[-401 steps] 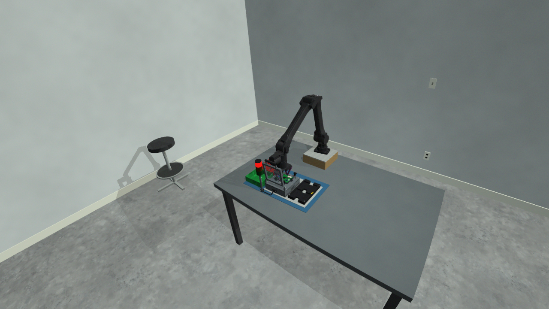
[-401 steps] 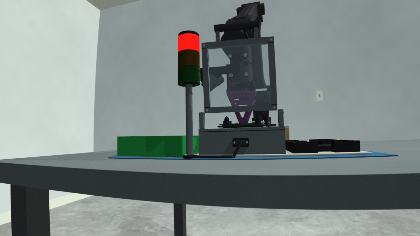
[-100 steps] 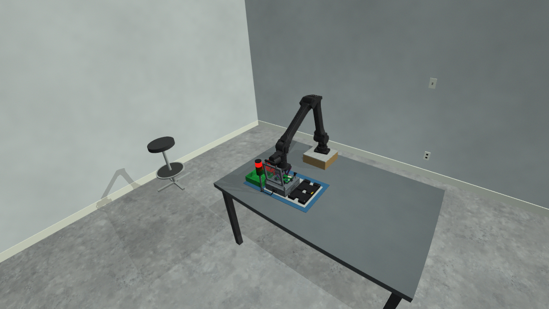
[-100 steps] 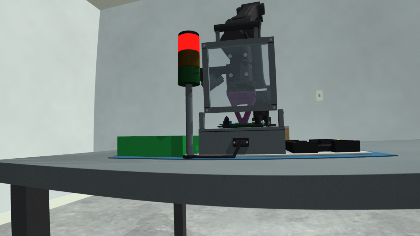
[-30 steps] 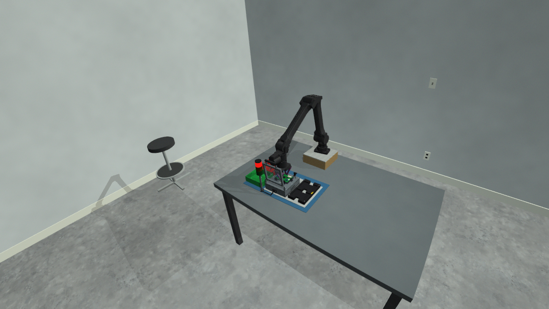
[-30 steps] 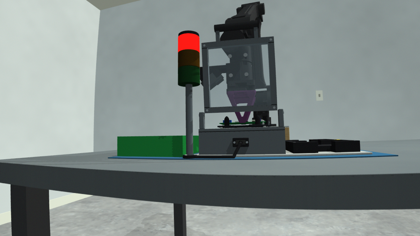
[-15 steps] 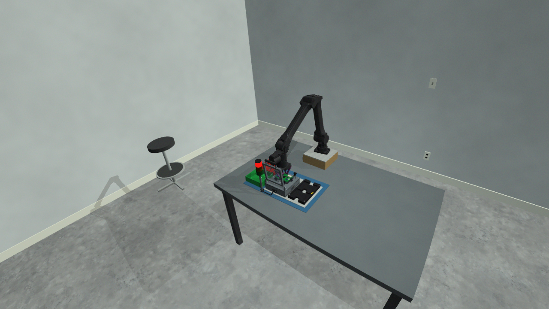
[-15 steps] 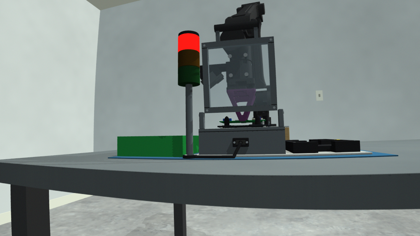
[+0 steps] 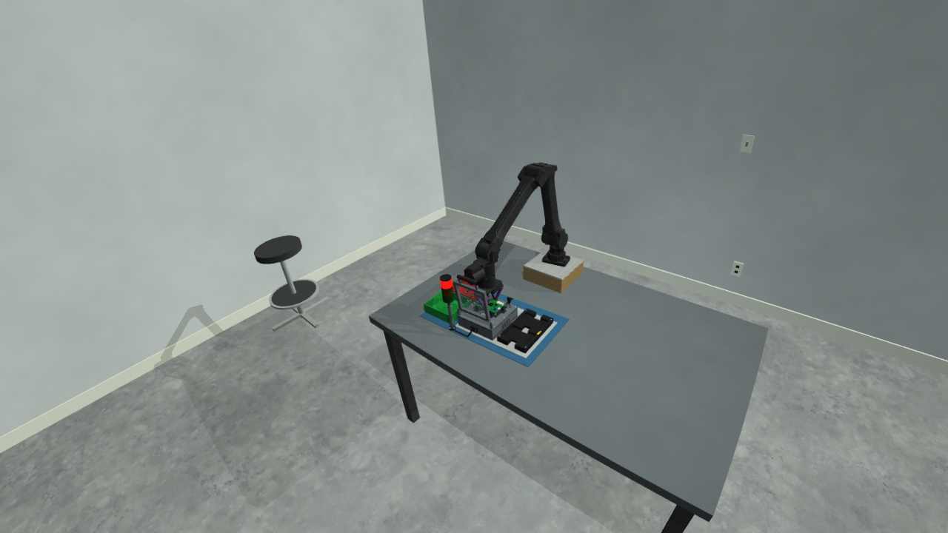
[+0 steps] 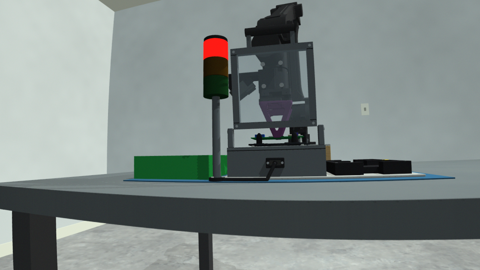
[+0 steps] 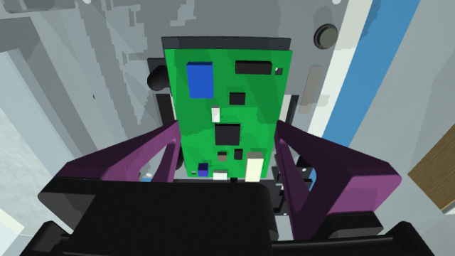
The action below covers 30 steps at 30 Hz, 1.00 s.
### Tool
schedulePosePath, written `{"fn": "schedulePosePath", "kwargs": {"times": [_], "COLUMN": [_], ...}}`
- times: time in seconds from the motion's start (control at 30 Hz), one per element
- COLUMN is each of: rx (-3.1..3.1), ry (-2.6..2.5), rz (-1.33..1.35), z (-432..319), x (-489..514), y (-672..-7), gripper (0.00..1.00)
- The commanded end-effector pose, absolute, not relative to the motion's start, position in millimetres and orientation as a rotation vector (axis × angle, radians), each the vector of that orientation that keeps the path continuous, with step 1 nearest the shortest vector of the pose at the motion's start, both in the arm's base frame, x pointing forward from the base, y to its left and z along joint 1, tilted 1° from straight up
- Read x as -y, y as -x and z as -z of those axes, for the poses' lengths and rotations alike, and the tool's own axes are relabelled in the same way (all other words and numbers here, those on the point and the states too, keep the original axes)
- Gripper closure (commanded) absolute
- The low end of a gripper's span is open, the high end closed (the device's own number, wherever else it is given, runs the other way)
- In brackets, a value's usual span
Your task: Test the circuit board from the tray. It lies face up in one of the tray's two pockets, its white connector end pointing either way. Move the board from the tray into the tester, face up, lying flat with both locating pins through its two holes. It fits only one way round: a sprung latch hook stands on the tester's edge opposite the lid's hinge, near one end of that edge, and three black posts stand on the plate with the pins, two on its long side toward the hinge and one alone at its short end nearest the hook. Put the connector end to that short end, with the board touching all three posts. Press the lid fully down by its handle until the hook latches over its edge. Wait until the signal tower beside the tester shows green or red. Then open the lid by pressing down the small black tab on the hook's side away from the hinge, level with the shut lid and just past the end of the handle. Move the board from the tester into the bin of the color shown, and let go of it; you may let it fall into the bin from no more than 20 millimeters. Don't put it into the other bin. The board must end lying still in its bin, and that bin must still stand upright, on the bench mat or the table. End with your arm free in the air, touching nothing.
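Pincer [image 11: 227,142] grips the circuit board [image 11: 227,107] by its long edges — I lift straight, clearing pins, near desk's left corner — red bin next.

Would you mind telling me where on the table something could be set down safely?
The table's broad stretch right of the blue mat shows nothing on it. It is crowded on the mat: green bin, signal tower, tester and tray stand close together.

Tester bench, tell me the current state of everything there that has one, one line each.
Signal tower: red segment lit.
Tester lid: open, standing upright.
Circuit board: face up, raised just above the tester plate.
Gripper: shut on the circuit board's long edges.
Green bin: upright.
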<state>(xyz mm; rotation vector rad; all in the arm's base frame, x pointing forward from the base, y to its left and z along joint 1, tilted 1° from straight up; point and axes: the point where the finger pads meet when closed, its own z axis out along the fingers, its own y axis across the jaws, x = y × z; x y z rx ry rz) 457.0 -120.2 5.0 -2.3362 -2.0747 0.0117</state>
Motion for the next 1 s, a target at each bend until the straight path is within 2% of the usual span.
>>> {"fn": "schedulePosePath", "kwargs": {"times": [0.0, 0.97], "rx": [2.113, 2.112], "ry": [2.393, 2.392], "rz": [0.052, 0.051], "z": [-39.5, -46.3], "x": [135.6, 135.4], "y": [-480.2, -479.3], "gripper": [0.28, 0.28]}}
